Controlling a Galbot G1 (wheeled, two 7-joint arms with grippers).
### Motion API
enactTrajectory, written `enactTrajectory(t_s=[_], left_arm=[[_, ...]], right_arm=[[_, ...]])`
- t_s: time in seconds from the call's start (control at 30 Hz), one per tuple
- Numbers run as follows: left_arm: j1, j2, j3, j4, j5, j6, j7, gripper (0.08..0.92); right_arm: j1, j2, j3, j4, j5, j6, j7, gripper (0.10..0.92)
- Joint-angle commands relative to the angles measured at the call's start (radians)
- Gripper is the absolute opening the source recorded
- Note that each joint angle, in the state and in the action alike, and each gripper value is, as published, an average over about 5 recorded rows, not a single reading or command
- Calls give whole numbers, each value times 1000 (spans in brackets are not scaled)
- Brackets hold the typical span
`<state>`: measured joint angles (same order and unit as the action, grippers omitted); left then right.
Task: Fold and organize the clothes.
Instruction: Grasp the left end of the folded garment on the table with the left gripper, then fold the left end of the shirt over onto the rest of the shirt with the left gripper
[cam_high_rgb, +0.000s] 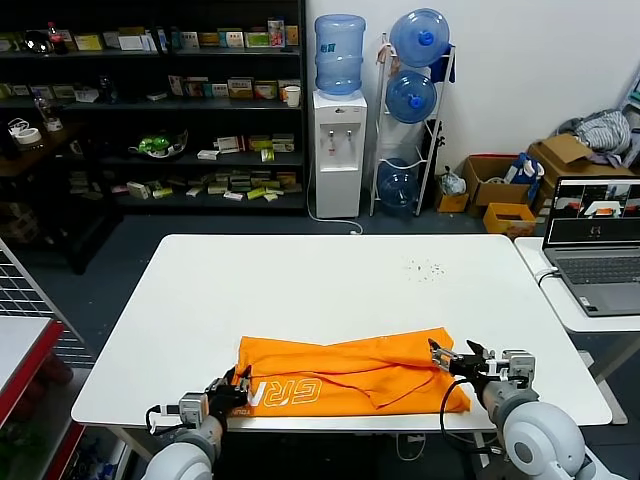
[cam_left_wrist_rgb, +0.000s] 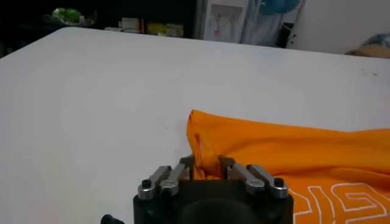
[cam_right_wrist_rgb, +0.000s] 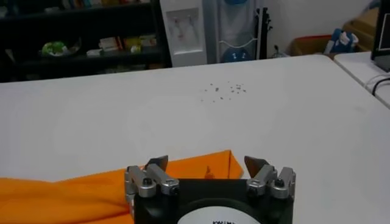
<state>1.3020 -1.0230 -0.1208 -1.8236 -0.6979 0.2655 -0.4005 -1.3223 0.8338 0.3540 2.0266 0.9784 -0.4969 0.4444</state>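
Both grippers sit at the near edge of the white worktop (cam_high_rgb: 200, 300), one at each end of the orange T-shirt (cam_high_rgb: 350, 372).

Left gripper (cam_high_rgb: 238, 385): low at the shirt's left end, by the near-left corner of the cloth. In its wrist view the jaws are drawn close together with a narrow gap, and the orange hem runs into that gap. Whether they actually pinch the cloth I cannot tell; the fingertips (cam_left_wrist_rgb: 189, 163) are partly hidden by the gripper body.

Right gripper (cam_high_rgb: 452, 357): at the shirt's right end, jaws spread wide. In its wrist view the two fingertips (cam_right_wrist_rgb: 157, 162) stand well apart, with the shirt's far-right corner lying between and just beyond them. Nothing held.

T-shirt: lies crumpled and partly folded across the near half of the worktop, long axis left to right, flat on the surface. White lettering (cam_high_rgb: 290, 392) shows on the near-left part, facing up. Folds and creases run diagonally across the middle.

Farther up the worktop: a scatter of small dark specks (cam_high_rgb: 425, 268), well apart from the shirt.

Right of the worktop: a second white table with an open laptop (cam_high_rgb: 595, 240).

Beyond: dark shelving (cam_high_rgb: 150, 100) with small goods, a water dispenser (cam_high_rgb: 337, 150) with a blue bottle on top, a rack of blue water bottles (cam_high_rgb: 412, 100), cardboard boxes (cam_high_rgb: 500, 185) on the floor.
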Motion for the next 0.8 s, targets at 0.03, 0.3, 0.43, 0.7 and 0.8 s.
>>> enactTrajectory(t_s=[0.03, 0.3, 0.43, 0.7, 0.8], left_arm=[[6, -3, 3, -14, -3, -6, 2, 292], [17, 5, -20, -69, -2, -18, 10, 132], [26, 45, -83, -92, -9, -17, 19, 130], [117, 190, -343, -99, -73, -7, 45, 130], [189, 264, -440, -76, -93, -11, 64, 130]], right_arm=[[4, 4, 0, -4, -1, 2, 2, 823], [20, 14, -2, -16, -4, 10, -1, 823], [31, 23, -3, -23, -10, 18, -7, 823], [63, 34, -34, -35, -28, 32, -23, 823], [80, 35, -50, -42, -28, 37, -29, 823]])
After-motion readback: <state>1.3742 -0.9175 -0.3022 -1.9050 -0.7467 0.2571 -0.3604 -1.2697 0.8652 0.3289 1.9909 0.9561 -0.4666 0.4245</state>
